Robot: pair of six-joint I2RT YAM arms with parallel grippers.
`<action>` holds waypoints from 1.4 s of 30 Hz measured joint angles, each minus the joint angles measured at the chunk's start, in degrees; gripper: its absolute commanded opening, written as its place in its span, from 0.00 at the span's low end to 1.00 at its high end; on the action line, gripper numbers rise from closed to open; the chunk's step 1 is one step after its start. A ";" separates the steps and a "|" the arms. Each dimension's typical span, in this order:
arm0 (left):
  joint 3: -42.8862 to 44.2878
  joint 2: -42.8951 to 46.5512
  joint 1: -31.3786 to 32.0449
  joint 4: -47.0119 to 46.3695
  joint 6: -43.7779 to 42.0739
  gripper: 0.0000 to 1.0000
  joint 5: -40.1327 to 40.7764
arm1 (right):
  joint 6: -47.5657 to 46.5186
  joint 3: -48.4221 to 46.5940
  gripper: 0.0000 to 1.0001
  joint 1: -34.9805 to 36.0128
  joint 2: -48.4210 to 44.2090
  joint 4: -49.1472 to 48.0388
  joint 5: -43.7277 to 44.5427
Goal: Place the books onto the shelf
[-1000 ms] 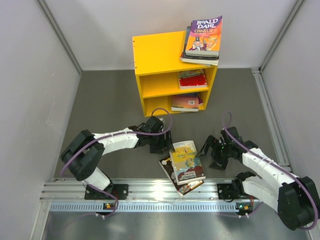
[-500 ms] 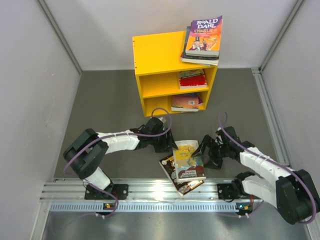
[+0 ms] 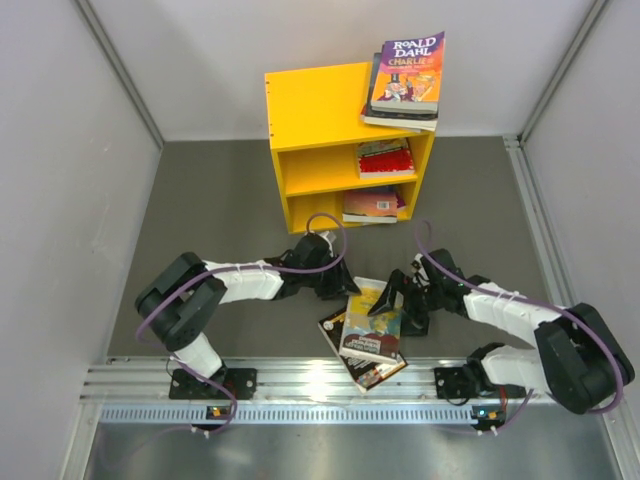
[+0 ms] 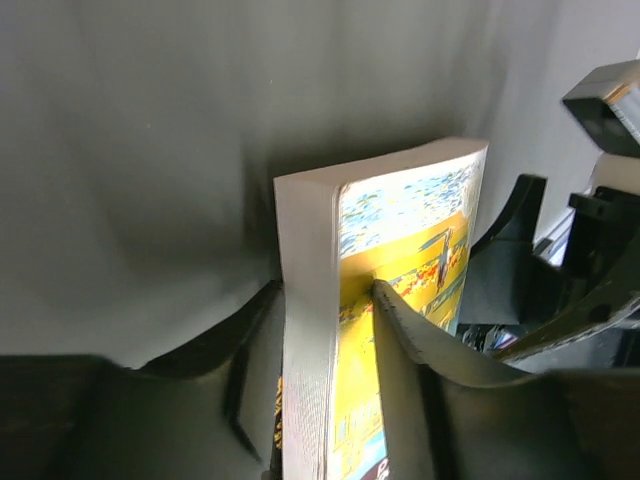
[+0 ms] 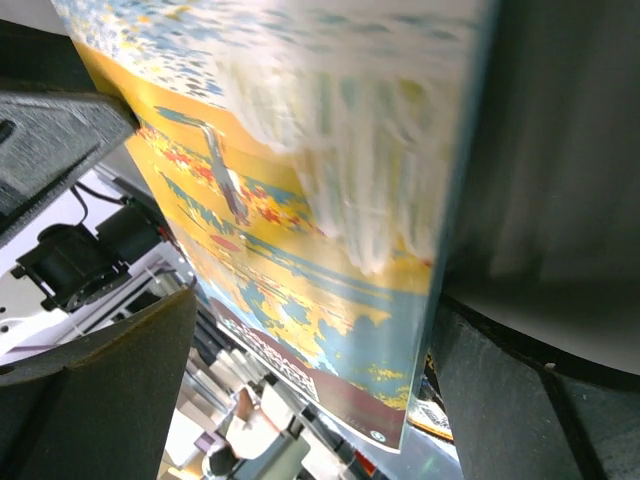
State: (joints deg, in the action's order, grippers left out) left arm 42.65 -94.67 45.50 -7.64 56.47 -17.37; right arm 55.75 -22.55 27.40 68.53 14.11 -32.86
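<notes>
The yellow paperback has a glossy cover and matt paper edges; the shelf looks smoothly painted.

Bright yellow shelf, purple-orange Roald Dahl cover on top, yellow-and-blue patterned book, dark brown book, grey table

A yellow and blue book fills most of the frame, its cover tilted and its upper part blurred, so the artwork there cannot be read. A dark maroon band crosses the cover near its lower corner. The right gripper has its two dark fingers spread wide, one at the lower left and one at the lower right, with the book's lower edge between them. Another black gripper part meets the cover at the left edge.
</notes>
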 measured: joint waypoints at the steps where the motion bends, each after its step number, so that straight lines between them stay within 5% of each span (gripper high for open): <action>1: 0.02 -0.09 -0.02 -0.28 0.07 0.40 0.07 | 0.02 -0.24 0.96 0.26 0.59 -0.09 -0.20; 9: 0.59 -0.09 -0.17 -1.57 -0.24 0.00 0.07 | 0.70 -0.55 0.96 0.96 2.84 -1.66 -2.10; 21: 6.80 1.51 -0.90 8.04 -2.47 0.00 -0.68 | 0.52 -2.82 1.00 1.66 3.43 -1.16 0.28; 32: 9.16 5.73 -10.64 10.75 3.98 0.00 -9.73 | 2.08 -5.35 1.00 -2.47 -3.48 -5.99 7.39; 42: 7.52 5.73 -13.64 6.25 12.70 0.00 -14.23 | 17.31 14.10 1.00 -2.51 -10.84 -26.62 6.49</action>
State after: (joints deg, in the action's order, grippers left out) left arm 50.17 -88.95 31.86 -1.39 69.17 -31.59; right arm 73.06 -8.45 24.88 57.69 -12.51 -26.37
